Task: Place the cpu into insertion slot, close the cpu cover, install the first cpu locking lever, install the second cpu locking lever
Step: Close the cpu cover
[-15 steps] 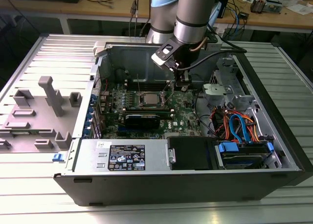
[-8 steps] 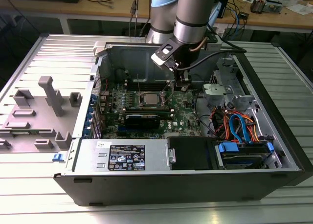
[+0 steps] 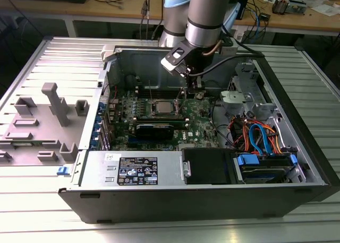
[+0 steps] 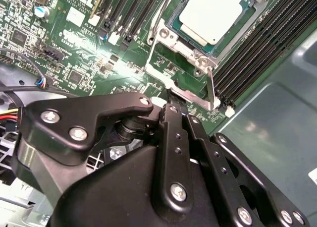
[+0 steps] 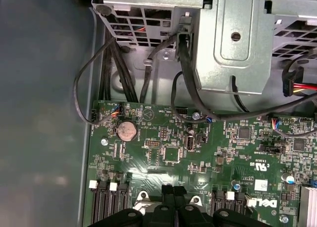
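Silvery-grey metal of the cpu [image 4: 213, 14] shows bare and level inside the insertion slot [image 4: 172, 25], so the chip is judged seated; in the exterior view the cpu [image 3: 161, 106] sits mid-board in the open computer case [image 3: 212, 200], which lies on its side on the desk [image 3: 159, 232], giving the arm access from above.

The cpu cover [image 4: 193, 97] is hinged back clear of the chip, on the gripper's side of the socket; its window frames green board, not the chip, so the cover is judged not yet closed.

The gripper [image 4: 179, 110] is low over the motherboard [image 5: 163, 138], with its tip right at the cover's free edge; that placement suits work on the cover, not on the chip.

The fingers [image 4: 171, 119] are drawn together, with a narrow slit between them in the first wrist view, where the gripper [image 5: 173, 191] sits between two silvery tabs; the tips appear to touch the cover's edge bar, though whether the thin plate is pinched between them cannot be told.

Black memory slots [image 4: 257, 43] flank the socket and are untouched.
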Robot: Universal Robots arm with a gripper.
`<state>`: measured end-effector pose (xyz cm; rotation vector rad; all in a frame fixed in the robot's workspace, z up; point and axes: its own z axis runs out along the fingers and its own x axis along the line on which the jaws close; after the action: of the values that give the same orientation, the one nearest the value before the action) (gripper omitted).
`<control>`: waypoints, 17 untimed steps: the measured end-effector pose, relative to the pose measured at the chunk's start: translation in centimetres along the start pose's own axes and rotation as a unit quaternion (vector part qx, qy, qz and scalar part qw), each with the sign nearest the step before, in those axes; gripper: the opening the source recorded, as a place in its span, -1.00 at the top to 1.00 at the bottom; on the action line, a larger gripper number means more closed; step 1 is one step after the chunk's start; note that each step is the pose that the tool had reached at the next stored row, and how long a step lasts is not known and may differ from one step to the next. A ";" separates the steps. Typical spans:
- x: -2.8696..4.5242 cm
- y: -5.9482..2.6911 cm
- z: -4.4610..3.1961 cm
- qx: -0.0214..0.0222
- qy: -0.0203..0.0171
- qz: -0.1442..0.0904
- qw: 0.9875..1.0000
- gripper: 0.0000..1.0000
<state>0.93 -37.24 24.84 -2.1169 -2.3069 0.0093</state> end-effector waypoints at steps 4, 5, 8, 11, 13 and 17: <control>0.03 -0.37 0.00 0.000 0.000 0.000 1.000 0.79; 0.04 -0.46 0.01 0.000 0.000 0.000 1.000 0.79; 0.06 -0.71 0.01 0.000 0.000 0.000 1.000 0.79; 0.09 -1.01 0.01 0.000 0.000 0.000 1.000 0.79; 0.11 -1.30 0.02 0.000 0.000 0.000 1.000 0.79; 0.14 -1.60 0.02 0.000 0.000 0.000 1.000 0.79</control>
<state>-0.68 -37.24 24.84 -2.1169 -2.3069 0.0093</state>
